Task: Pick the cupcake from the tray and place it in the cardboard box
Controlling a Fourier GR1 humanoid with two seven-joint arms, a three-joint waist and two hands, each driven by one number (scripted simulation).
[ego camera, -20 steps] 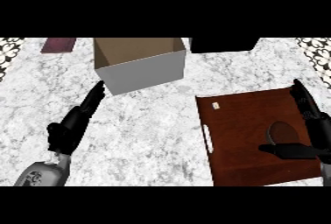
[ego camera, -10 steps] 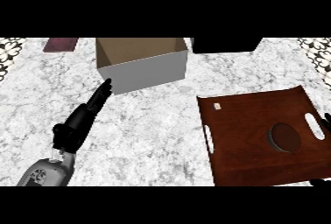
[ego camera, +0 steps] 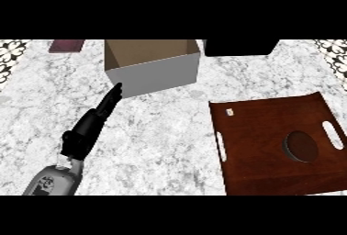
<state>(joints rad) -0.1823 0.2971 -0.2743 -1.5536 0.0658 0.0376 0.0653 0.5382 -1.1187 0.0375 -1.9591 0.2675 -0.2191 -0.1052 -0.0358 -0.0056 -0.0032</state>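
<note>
**Right hand gone from view, left hand by the box**

Since a moment ago the right hand has left the picture, and the left hand (ego camera: 86, 133) has moved a little to the right, fingers straight and holding nothing, their tips close to the near wall of the cardboard box (ego camera: 157, 73). Well to the right lies the brown tray (ego camera: 264, 151), with a dark oval on it that may be the cupcake (ego camera: 301, 147); I cannot tell for sure.

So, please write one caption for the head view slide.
Left hand points straight-fingered toward open grey cardboard box; brown wooden tray carries a dark round cupcake.
</note>
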